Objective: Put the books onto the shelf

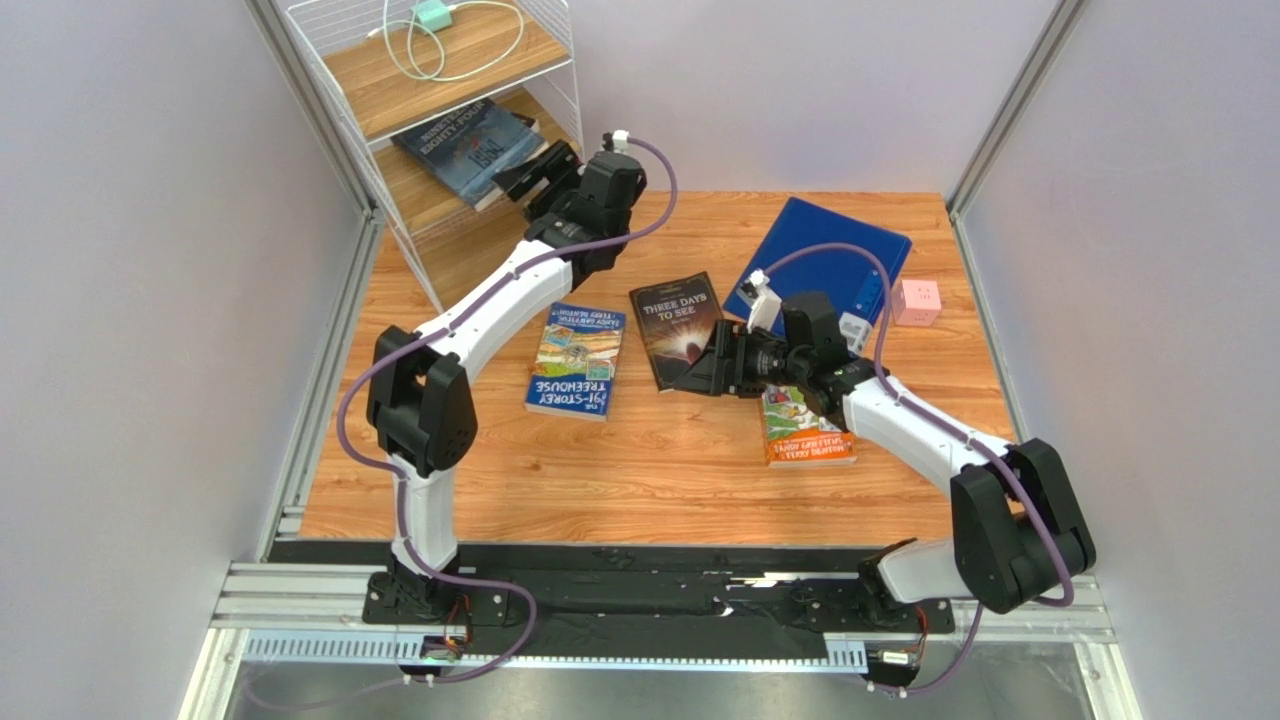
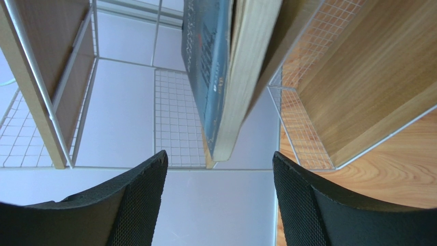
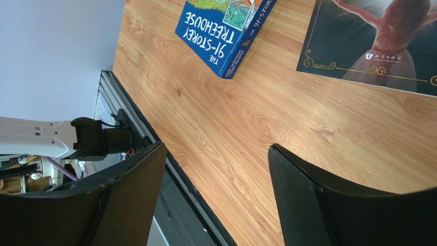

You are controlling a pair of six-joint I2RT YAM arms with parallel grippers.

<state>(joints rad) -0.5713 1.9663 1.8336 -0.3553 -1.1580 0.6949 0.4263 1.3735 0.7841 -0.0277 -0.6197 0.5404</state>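
A dark blue book (image 1: pixel 469 147) lies on the middle board of the white wire shelf (image 1: pixel 394 93). My left gripper (image 1: pixel 516 177) stands open just in front of that book, not touching it. In the left wrist view the book (image 2: pixel 225 77) hangs ahead of the empty gap of the left gripper (image 2: pixel 220 164). On the table lie a blue Treehouse book (image 1: pixel 577 360), the dark "Three Days to See" (image 1: pixel 679 323) and an orange Treehouse book (image 1: pixel 804 431), partly under my right arm. My right gripper (image 1: pixel 714 360) is open and empty at the dark book's near right corner.
A large blue folder (image 1: pixel 824 258) and a pink cube (image 1: pixel 917 302) lie at the back right of the table. A white cable with a green plug (image 1: pixel 436 21) sits on the shelf's top board. The right wrist view shows the blue Treehouse book (image 3: pixel 225 31) and the table's near edge rail (image 3: pixel 169 169).
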